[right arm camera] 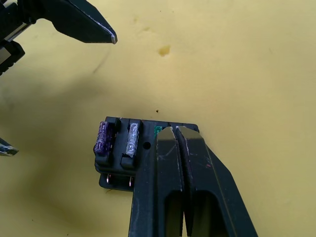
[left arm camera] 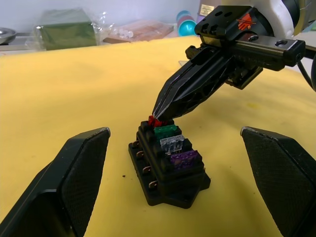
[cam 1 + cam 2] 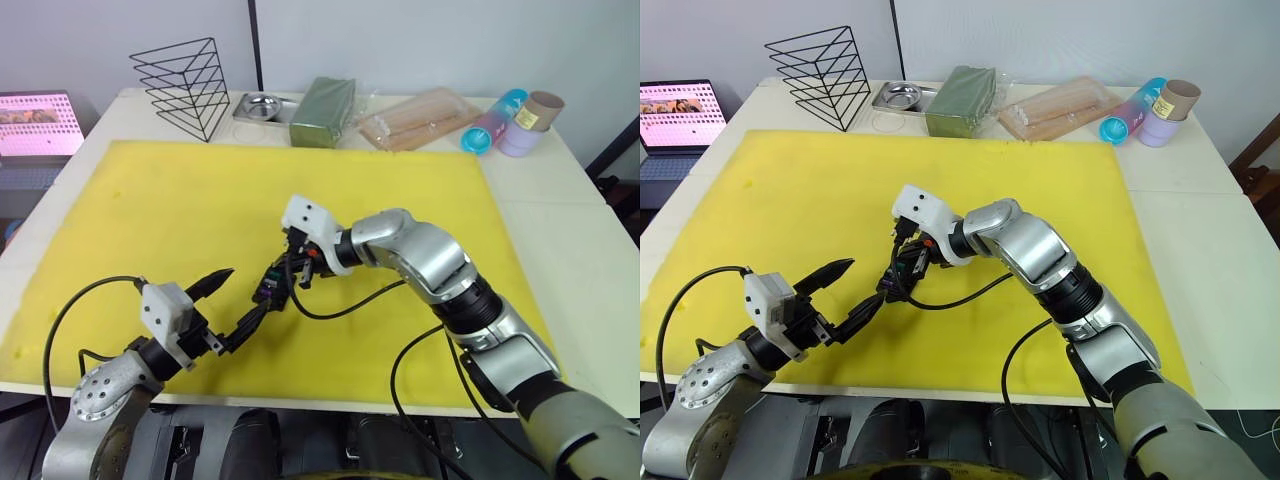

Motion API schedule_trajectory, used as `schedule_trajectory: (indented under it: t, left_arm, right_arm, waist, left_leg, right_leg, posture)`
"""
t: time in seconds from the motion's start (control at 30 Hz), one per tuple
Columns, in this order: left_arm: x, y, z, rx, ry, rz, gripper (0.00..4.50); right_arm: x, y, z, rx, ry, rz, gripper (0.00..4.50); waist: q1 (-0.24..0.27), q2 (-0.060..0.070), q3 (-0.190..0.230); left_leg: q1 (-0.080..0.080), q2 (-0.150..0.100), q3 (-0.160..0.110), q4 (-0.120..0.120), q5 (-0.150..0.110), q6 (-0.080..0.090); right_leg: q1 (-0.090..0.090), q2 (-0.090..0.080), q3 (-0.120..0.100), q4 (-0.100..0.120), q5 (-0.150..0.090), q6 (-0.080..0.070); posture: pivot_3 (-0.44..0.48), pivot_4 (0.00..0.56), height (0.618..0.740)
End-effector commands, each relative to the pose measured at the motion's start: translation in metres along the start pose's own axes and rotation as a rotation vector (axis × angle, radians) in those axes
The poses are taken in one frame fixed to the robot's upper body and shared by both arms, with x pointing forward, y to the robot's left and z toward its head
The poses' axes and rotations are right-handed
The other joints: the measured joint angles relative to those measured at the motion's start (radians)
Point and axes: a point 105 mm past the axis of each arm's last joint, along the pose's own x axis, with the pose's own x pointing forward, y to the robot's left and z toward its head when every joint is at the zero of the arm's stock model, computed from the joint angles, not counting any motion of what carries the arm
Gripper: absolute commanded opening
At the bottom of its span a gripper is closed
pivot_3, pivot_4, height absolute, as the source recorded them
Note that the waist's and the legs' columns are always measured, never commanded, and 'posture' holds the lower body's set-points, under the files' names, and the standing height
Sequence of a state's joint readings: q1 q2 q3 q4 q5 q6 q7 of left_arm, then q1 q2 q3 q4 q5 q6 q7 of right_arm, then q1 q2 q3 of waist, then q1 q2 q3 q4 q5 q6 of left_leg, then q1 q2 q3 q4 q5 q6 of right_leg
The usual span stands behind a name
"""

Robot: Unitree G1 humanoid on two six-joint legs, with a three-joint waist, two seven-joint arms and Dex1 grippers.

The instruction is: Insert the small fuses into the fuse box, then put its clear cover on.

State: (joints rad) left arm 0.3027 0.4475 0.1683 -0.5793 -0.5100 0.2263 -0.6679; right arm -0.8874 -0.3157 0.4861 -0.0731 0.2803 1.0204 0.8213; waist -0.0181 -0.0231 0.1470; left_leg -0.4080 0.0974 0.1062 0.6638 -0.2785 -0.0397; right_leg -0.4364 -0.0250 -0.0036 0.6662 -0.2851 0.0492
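Nearest you, the left gripper (image 2: 175, 182) stands spread wide, its two pads flanking the fuse box (image 2: 168, 165) on the yellow mat (image 3: 180, 210) without touching it. Your right gripper (image 2: 159, 117) is pinched closed on the red fuse (image 2: 154, 121), directly over the far end slot. Green fuse (image 2: 165, 130), clear fuse (image 2: 172, 143) and purple fuse (image 2: 183, 159) sit along the box's long axis, so I'd press straight down.

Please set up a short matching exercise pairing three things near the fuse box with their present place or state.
Things:
1. red fuse
2. purple fuse
3. left gripper

States:
A. open, either side of the fuse box
B. at the closed tips of the right gripper
C. seated at the box's end farthest from the red one

Pairs: 1-B, 2-C, 3-A
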Motion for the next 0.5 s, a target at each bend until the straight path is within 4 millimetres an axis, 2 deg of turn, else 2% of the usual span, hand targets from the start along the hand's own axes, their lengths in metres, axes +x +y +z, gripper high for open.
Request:
schedule_trajectory:
  t: [0.03, 0.33, 0.5]
  left_arm:
    - [0.0013, -0.0021, 0.0042, 0.011, -0.023, -0.002, 4.5]
    - [0.0007, -0.0036, 0.0044, 0.01, -0.024, 0.005, 4.5]
    - [0.0016, -0.0021, 0.0049, 0.014, -0.025, 0.007, 4.5]
  right_arm:
    - [0.0058, 0.0019, -0.0071, 0.046, 0.021, 0.017, 0.03]
    - [0.0092, -0.002, -0.0071, 0.238, 0.012, 0.033, 0.03]
    - [0.0084, -0.0024, -0.0049, 0.266, 0.011, 0.034, 0.03]
  waist:
    - [0.0, 0.0, 0.0]
    - [0.0, 0.0, 0.0]
    - [0.0, 0.0, 0.0]
  left_leg:
    - [0.0, 0.0, 0.0, 0.0, 0.0, 0.0]
    - [0.001, 0.0, 0.0, 0.0, 0.0, 0.0]
    - [0.001, 0.0, 0.0, 0.0, 0.0, 0.0]
  right_leg:
    - [0.0, 0.0, 0.0, 0.0, 0.0, 0.0]
    - [0.001, 0.0, 0.0, 0.0, 0.0, 0.0]
    - [0.001, 0.0, 0.0, 0.0, 0.0, 0.0]
  posture:
    - [0.0, 0.15, 0.74]
    - [0.0, 0.15, 0.74]
    - [0.0, 0.15, 0.74]
